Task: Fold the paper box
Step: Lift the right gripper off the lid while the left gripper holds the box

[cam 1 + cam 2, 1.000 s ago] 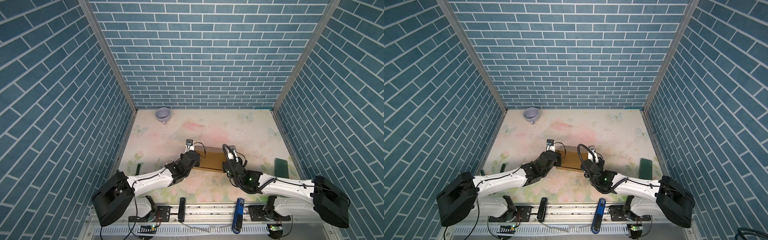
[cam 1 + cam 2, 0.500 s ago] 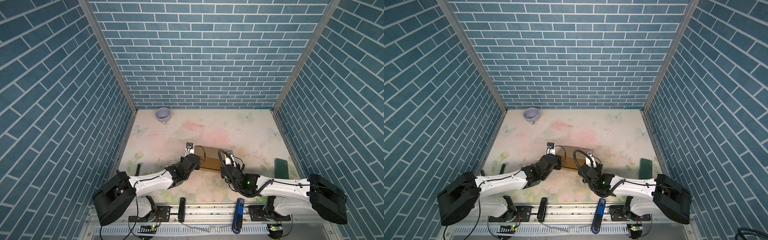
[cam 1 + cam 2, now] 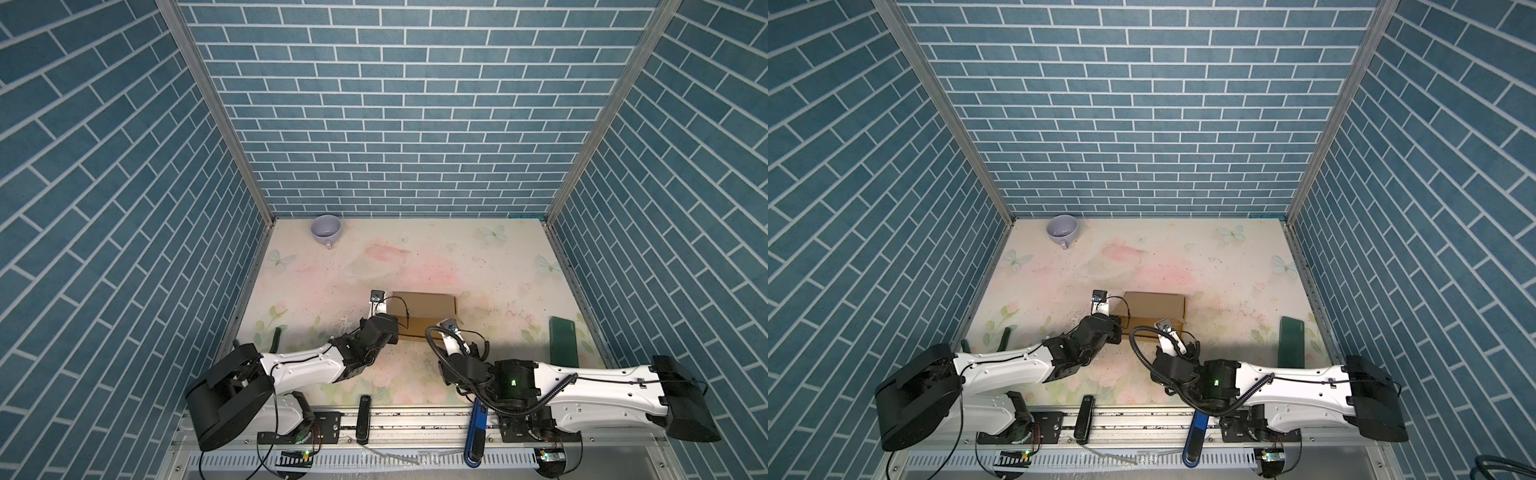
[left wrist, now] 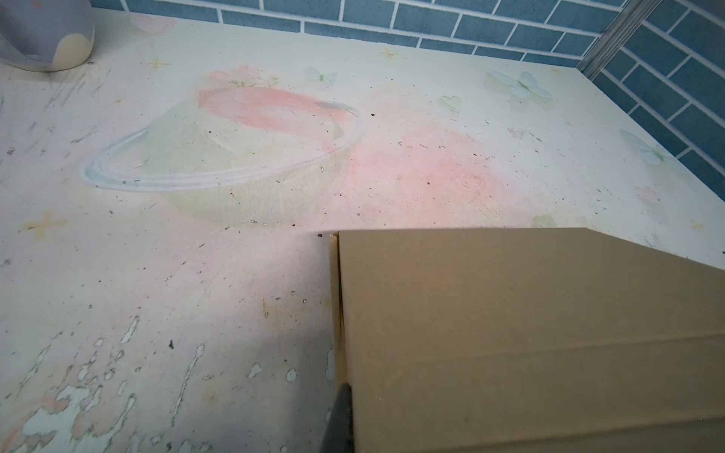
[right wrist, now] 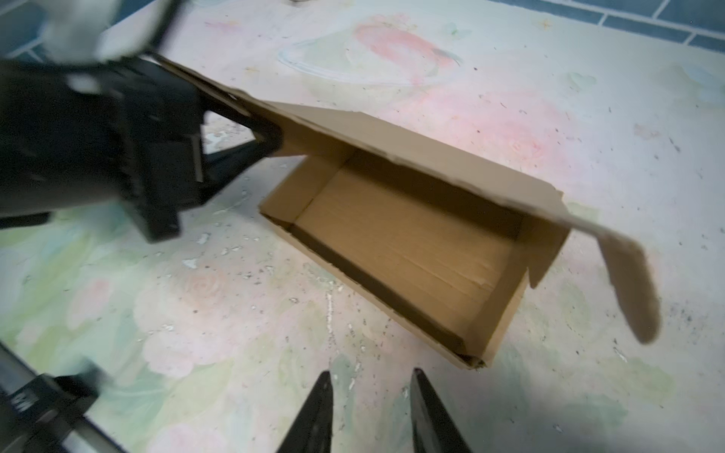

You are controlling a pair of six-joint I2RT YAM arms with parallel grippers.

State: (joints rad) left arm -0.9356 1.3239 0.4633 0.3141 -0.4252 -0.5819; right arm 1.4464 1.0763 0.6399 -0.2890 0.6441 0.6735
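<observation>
paper box (image 3: pixel 1154 308) mid-table, left claw (image 3: pixel 1120 323) at its edge, mug (image 3: pixel 1062 228) behind

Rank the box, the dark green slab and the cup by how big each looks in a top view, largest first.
1. box: clearly largest.
2. green slab.
3. cup: looks slightly smaller, but it sits farther from the camera, so the last two places are unsure.

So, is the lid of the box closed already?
No: in the right wrist view the lid stands raised, and the bare inside of the box is open to see.
</observation>
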